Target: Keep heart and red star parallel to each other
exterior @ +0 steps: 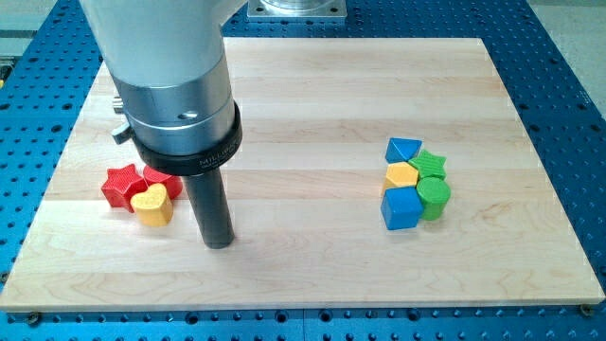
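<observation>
A yellow heart [152, 205] lies at the view's left on the wooden board [312, 275]. A red star [121, 185] touches it on its upper left. Another red block [161, 179], shape unclear, sits just above the heart, partly hidden by the arm. My tip [219, 243] rests on the board just to the right of the heart, a short gap away from it.
At the view's right is a tight cluster: a blue triangle [402, 149], a green star [432, 164], a yellow hexagon-like block [401, 174], a blue cube [401, 207] and a green cylinder [435, 198]. The arm's grey body [170, 76] covers the upper left.
</observation>
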{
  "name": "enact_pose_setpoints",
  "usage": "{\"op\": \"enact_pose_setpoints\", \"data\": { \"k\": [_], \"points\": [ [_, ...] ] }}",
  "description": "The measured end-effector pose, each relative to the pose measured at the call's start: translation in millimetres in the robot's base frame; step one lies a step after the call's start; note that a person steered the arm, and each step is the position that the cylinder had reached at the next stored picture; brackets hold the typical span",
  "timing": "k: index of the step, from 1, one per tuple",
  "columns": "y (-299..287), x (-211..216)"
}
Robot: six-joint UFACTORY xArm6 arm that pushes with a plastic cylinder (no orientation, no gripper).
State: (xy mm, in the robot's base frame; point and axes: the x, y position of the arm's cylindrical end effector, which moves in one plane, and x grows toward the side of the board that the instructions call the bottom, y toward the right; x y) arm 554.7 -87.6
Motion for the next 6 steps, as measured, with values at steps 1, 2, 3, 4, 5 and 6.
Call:
{"op": "enact_pose_setpoints", "data": {
  "k": [1,2,3,4,5,6],
  "points": [
    [1,0],
    [-24,4],
    [-52,6],
    [-72,-23],
    [-141,-13],
    [-184,-48]
  ]
}}
